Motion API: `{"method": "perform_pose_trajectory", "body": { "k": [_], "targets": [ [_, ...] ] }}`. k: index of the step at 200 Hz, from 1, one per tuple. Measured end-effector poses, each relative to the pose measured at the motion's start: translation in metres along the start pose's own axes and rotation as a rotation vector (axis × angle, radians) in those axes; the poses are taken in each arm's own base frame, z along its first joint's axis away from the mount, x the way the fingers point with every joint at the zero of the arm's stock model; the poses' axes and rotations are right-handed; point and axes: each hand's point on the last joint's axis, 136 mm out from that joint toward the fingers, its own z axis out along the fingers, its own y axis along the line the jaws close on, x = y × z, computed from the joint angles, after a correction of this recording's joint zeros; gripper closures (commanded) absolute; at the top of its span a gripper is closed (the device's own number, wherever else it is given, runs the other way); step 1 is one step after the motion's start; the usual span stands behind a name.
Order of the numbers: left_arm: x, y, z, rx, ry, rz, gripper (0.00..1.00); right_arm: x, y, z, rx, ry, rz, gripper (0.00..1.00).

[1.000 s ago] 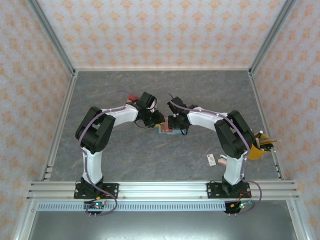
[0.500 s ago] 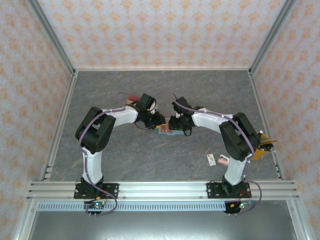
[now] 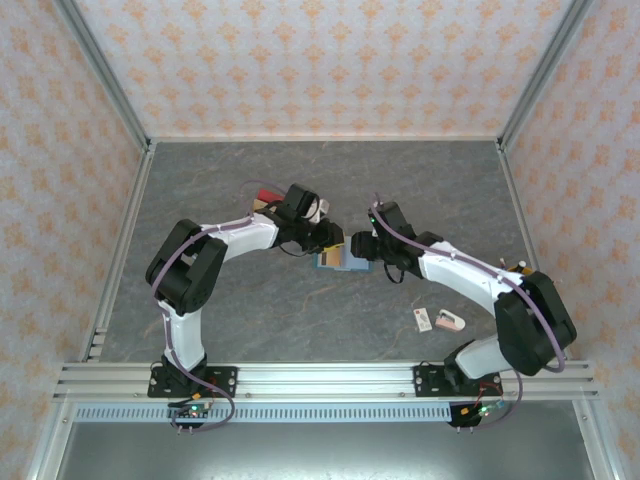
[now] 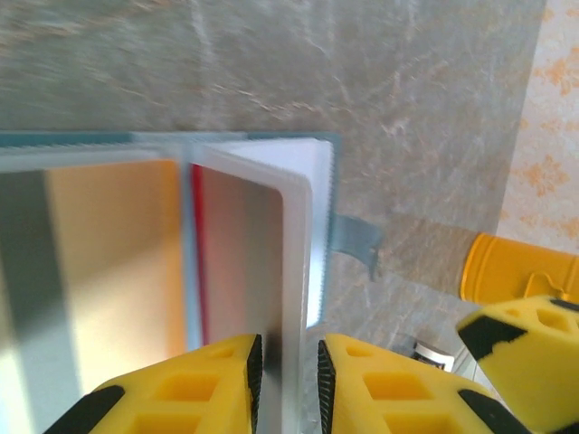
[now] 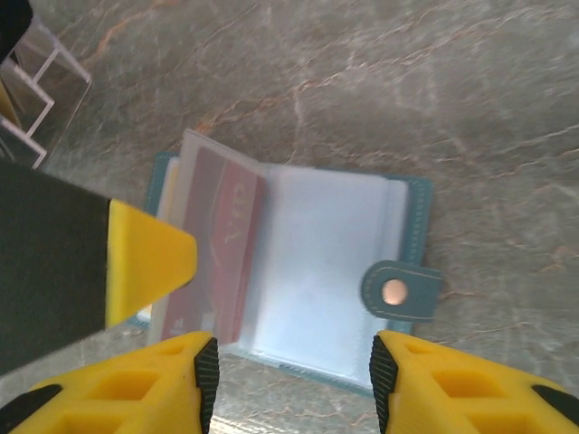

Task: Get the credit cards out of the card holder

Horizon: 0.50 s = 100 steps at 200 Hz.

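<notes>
Holder (image 5: pixel 326 271): open on table, below my parted right fingers (image 5: pixel 163 380).
Left fingers (image 4: pixel 208 380): parted around its clear sleeve (image 4: pixel 294 271).
Red card (image 5: pixel 222 244): inside that sleeve; thin, stiff, slick; I'd pinch its edge.

Card holder (image 5: pixel 317 271) on table (image 5: pixel 407 81), card (image 5: pixel 217 244) inside

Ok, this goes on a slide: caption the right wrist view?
Right end effector open, facing the unfolded card holder, red credit card showing inside.
</notes>
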Motion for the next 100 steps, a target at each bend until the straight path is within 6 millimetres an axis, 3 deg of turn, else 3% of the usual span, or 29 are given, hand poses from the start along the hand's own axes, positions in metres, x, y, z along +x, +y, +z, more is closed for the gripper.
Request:
{"method": "perform_pose_trajectory", "body": {
  "k": [45, 100],
  "targets": [
    [-0.002, -0.040, 0.008, 0.041, 0.003, 0.064, 0.72, -0.011, -0.011, -0.016, 0.034, -0.112, 0.012, 0.50],
    [-0.002, -0.020, 0.013, -0.036, 0.005, 0.027, 0.73, -0.018, -0.012, -0.020, 0.032, -0.153, 0.018, 0.51]
  ]
}}
